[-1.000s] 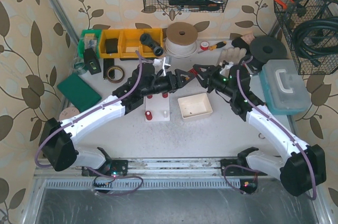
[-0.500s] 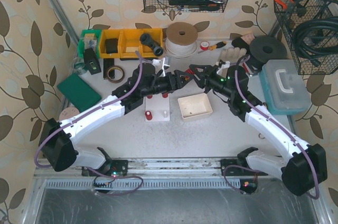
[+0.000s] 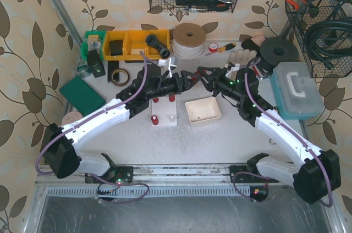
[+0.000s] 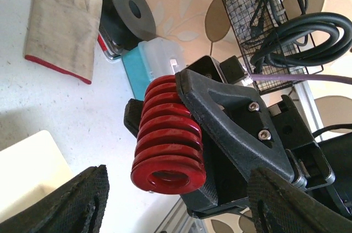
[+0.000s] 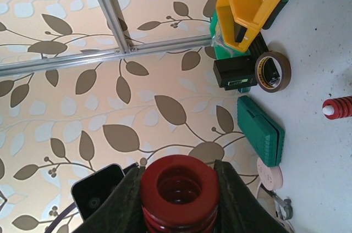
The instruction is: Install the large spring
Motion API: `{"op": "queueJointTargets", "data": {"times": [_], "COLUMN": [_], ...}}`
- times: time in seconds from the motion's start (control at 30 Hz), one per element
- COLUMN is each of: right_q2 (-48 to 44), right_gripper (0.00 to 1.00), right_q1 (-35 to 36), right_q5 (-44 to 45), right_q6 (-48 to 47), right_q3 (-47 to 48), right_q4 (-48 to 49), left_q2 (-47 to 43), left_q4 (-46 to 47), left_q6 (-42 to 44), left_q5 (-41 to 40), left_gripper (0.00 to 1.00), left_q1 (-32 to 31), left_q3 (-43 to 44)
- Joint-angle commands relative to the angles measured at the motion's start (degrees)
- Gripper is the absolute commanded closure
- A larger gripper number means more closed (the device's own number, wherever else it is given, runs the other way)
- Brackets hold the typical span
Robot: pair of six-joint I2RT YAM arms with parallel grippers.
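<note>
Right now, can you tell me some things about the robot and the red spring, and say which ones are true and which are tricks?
1. The right tool is squeezing the big red spring. True.
2. The left tool is shut tight. False: it is open, with its fingers wide apart.
3. The cream tray is full of springs. False: nothing shows inside it.
4. A smaller red spring sits on a white peg. True.
</note>
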Motion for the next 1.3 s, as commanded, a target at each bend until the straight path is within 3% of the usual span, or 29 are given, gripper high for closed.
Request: {"op": "queueJointTargets", "data": {"times": [0.0,0.63,1.03,1.27], "right_q2": [-0.58,-0.98,-0.99,-1.18], "right_gripper": [1.00,1.00,1.00,1.00], "right_q1": [0.29,0.41,1.09,1.31], "right_q5": [1.24,1.30,1.81,2.15], "right_q6": [1.76,3.09,3.69,3.55], "right_q3": [0.72,-0.08,-0.25,-0.62], "right_q4": [3.42,4.14,4.81,4.64], "left_q2": [-1.17,0.85,1.34,1.41], "left_q4": [1.37,2.03,1.69,0.88], "left_q6": [0.35,0.46,0.12,-0.07], "left_q5": [-1.14,-0.84,-0.99,-0.76], "left_gripper": [0.29,0.51,0.50,0.68], "left_q1": [-0.68,-0.25,0.15,0.42], "left_q3": [2.33,5.05,4.98,5.21]}}
